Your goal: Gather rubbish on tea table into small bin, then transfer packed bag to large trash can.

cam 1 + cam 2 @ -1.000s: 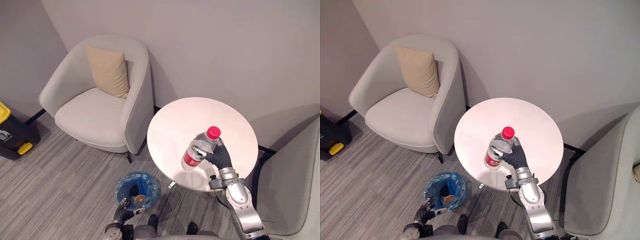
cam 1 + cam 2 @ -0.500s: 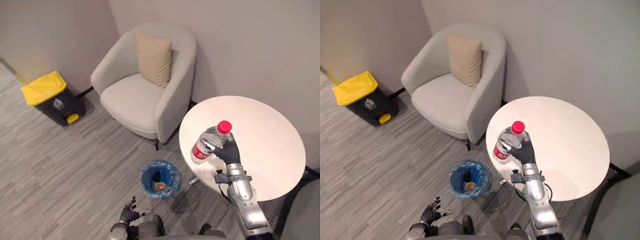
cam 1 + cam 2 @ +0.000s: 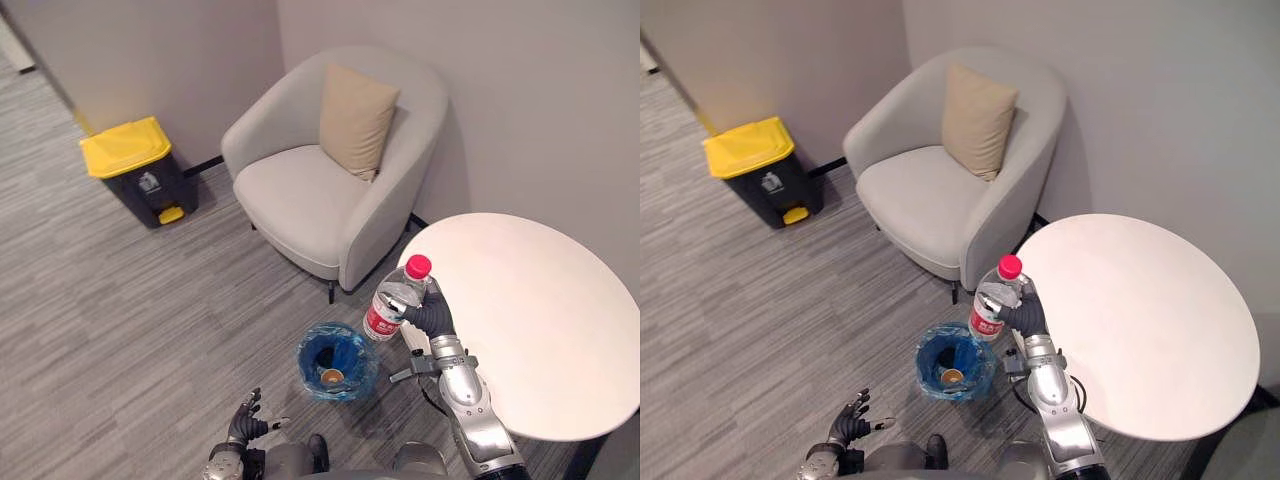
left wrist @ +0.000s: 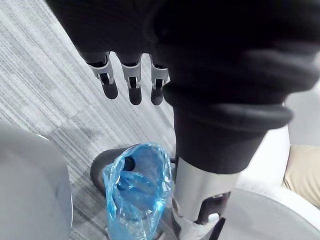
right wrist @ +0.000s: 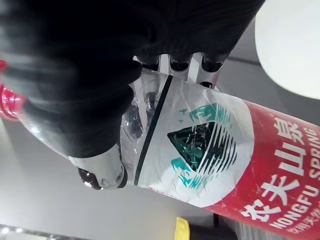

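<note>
R hand clamped round bottle, red cap up, held in air just up-right of small bin; L hand fingers straight, spread, low-left of bin; tea table right of bin; yellow-lidded trash can well apart, far up-left.

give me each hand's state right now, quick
Left hand: open, fingers relaxed, holding nothing.
Right hand: shut on the red-capped water bottle.
</note>
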